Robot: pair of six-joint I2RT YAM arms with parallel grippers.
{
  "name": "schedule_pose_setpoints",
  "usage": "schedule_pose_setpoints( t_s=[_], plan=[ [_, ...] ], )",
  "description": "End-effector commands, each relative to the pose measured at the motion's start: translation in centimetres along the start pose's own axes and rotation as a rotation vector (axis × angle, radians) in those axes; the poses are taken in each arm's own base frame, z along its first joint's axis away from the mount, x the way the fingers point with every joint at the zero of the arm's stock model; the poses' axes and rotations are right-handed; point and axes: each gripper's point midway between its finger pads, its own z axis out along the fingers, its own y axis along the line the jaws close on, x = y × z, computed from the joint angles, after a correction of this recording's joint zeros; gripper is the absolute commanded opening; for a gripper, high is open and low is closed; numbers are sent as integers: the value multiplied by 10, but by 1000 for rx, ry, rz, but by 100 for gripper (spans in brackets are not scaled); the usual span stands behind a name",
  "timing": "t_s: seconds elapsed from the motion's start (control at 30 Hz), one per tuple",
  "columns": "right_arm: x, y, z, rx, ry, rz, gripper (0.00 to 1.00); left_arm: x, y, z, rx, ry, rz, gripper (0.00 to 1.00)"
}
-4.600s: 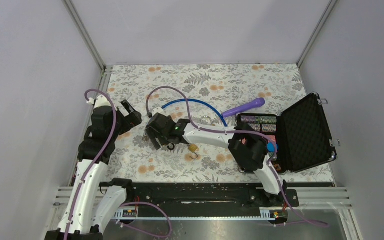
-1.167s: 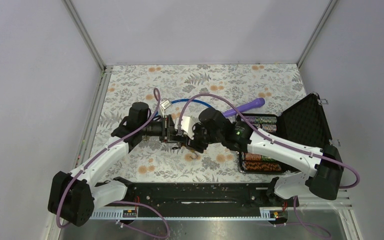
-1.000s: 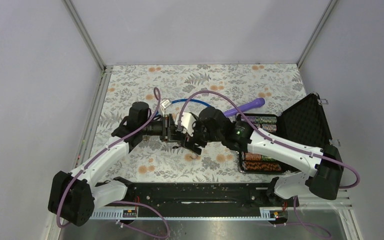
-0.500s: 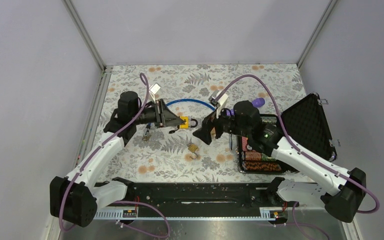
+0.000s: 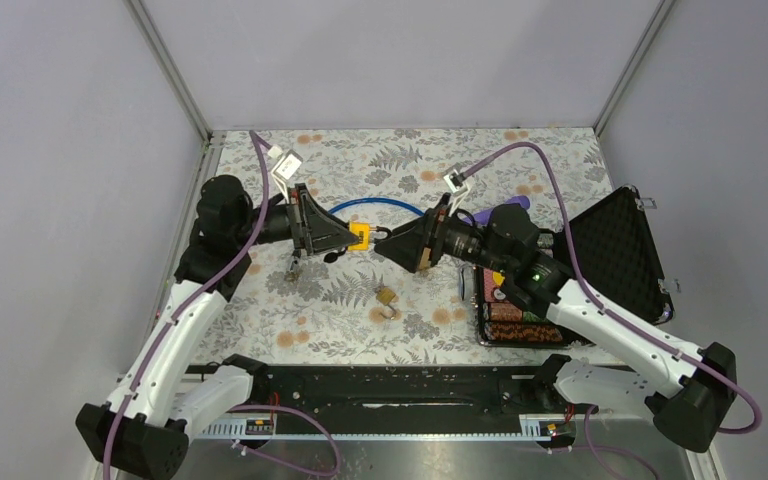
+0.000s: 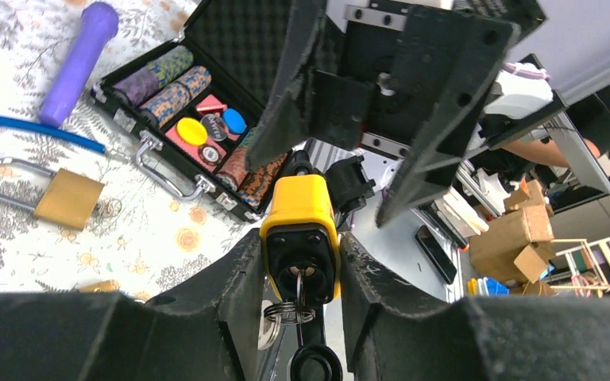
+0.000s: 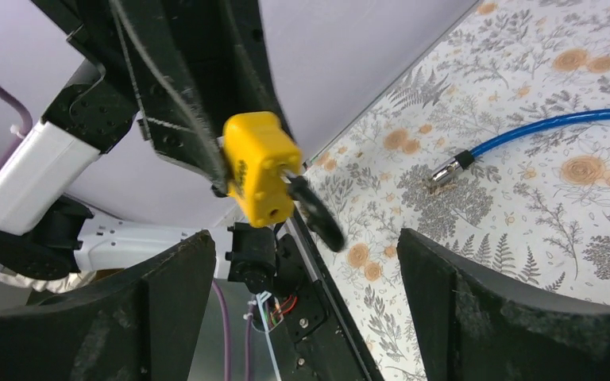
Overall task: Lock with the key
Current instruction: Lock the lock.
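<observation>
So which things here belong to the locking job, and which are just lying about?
For the job: yellow padlock in the left gripper, its key, open right gripper.
Lying about: brass padlock, blue cable, purple handle, chip case.

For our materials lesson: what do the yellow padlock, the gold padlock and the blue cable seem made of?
Yellow padlock: likely a plastic cover, matte and moulded with rounded edges.
Gold padlock: probably brass, with a dull yellowish metallic sheen.
Blue cable: smooth, glossy sheath, probably plastic or rubber.

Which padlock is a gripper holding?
The yellow padlock, clamped in the left gripper with a key in it; the brass padlock lies on the table.
</observation>
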Motion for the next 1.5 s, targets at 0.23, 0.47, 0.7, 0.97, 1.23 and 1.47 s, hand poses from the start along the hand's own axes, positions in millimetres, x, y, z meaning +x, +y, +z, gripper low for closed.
schedule_pose_setpoints(
  t_s=[0.23,0.47,0.7,0.97,1.23,1.47],
  plan=[
    [-38,36,-15,-146,-105,-136,76,-24,-57,-10,175,-25,148,0],
    [-38,52,-11,-232,-63,-168,45,-24,-60,-10,191,-24,136,0],
    [-38,56,-12,-256,-74,-151,0,-21,-60,-10,202,-15,124,0],
    [-51,67,-22,-272,-115,-173,0,-10,-50,-9,193,-3,135,75],
    [-46,78,-26,-297,-28,-168,0,-4,-46,-5,208,-4,159,88],
    [-50,78,-23,-278,-19,-121,0,6,-49,4,238,22,154,62]
  ],
)
